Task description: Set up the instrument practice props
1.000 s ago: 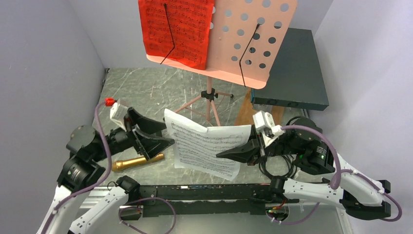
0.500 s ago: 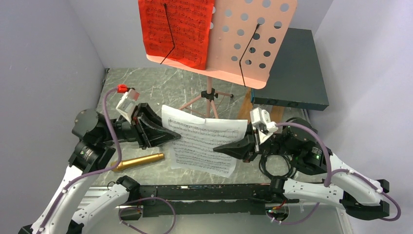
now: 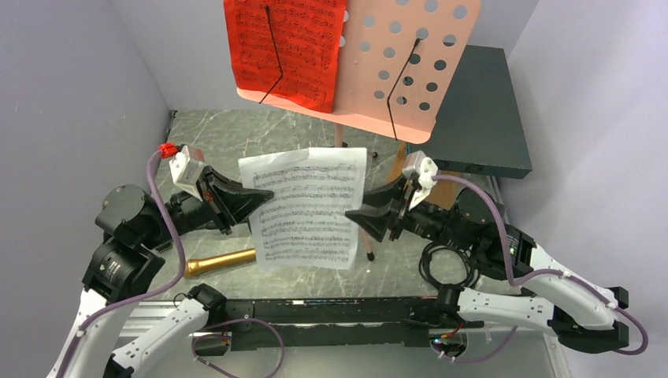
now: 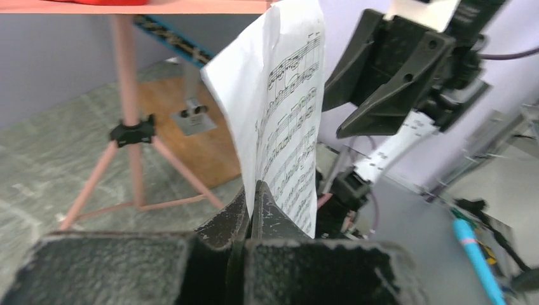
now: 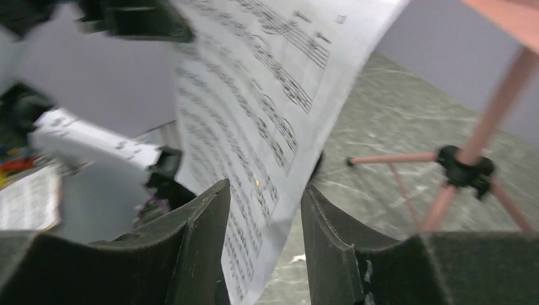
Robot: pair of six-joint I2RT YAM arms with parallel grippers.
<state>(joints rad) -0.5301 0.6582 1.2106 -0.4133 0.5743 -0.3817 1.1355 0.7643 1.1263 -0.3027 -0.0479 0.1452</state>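
A white music sheet (image 3: 303, 209) hangs upright over the table in front of the pink perforated music stand (image 3: 402, 71). The stand carries a red music sheet (image 3: 287, 47) on its left half. My left gripper (image 3: 266, 195) is shut on the white sheet's left edge; the left wrist view shows the paper (image 4: 286, 108) pinched at the tips of that gripper (image 4: 254, 187). My right gripper (image 3: 352, 215) is open. The sheet's right edge (image 5: 254, 127) passes loosely through the gap of this gripper (image 5: 266, 189). A gold microphone (image 3: 220, 261) lies on the table below the left arm.
A dark teal box (image 3: 480, 110) sits on a wooden board at the back right. A black cable coil (image 3: 441, 264) lies by the right arm. The stand's pink tripod legs (image 5: 467, 165) spread on the marble floor behind the sheet. Grey walls close both sides.
My left gripper closed on the sheet's left edge, and my right gripper opened off its right edge. The sheet rose, shifted toward the stand and turned more upright.
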